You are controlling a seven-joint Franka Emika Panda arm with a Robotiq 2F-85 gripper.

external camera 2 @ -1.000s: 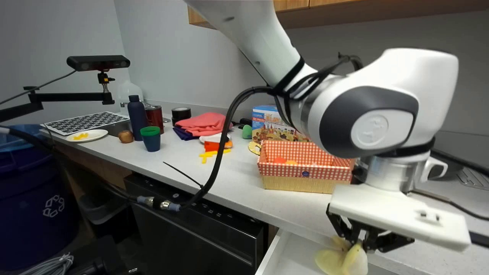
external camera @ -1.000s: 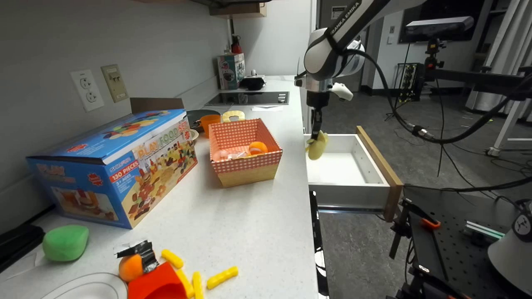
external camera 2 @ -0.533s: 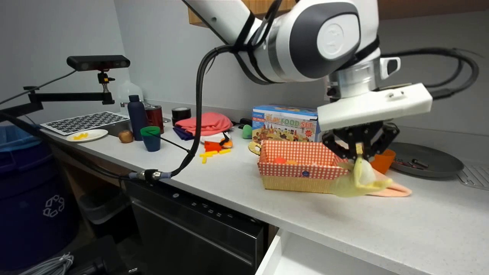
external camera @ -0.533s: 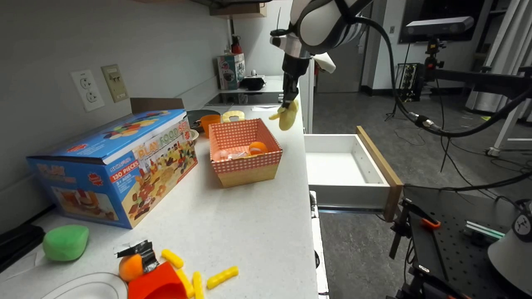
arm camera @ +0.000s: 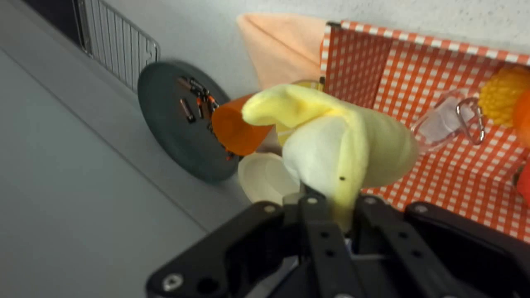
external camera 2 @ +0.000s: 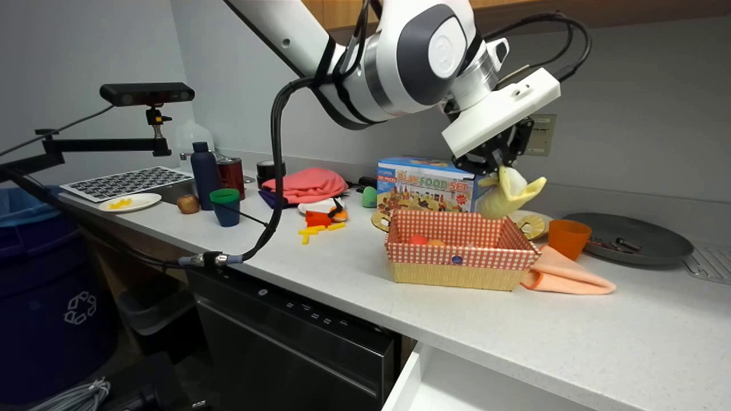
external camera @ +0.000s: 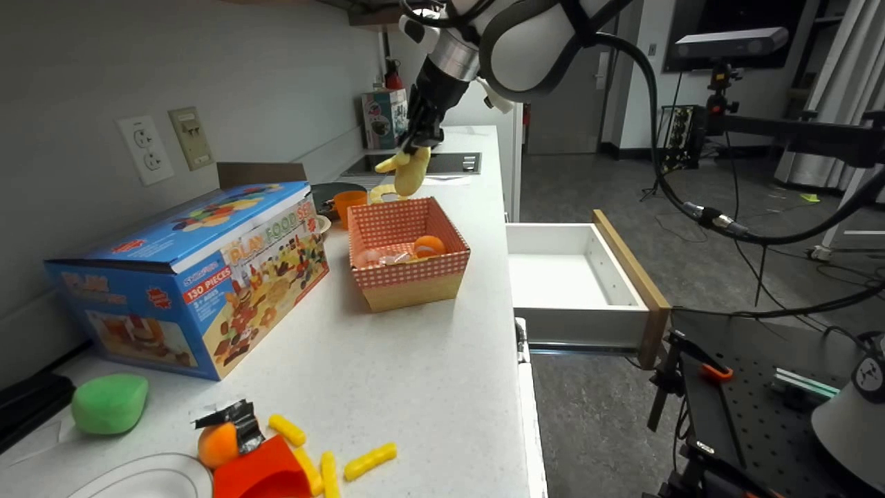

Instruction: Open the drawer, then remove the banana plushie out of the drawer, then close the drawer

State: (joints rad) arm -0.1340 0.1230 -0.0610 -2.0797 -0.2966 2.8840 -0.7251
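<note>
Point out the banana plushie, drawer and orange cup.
Banana plushie (arm camera: 357,147): wrist view, on its yellow peel.
Drawer (external camera: 560,280): in an exterior view, on its white inside bottom.
Orange cup (external camera 2: 568,242): in an exterior view, on its outer wall.

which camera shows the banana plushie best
The wrist view: the banana plushie looks largest there, so its white inside and a dark dot on the peel stand out. Both exterior views show it much smaller, hanging from the gripper.

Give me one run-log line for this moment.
gripper: shut on banana plushie | plushie: held above counter, outside drawer | drawer: open | not yet done: close drawer
</note>
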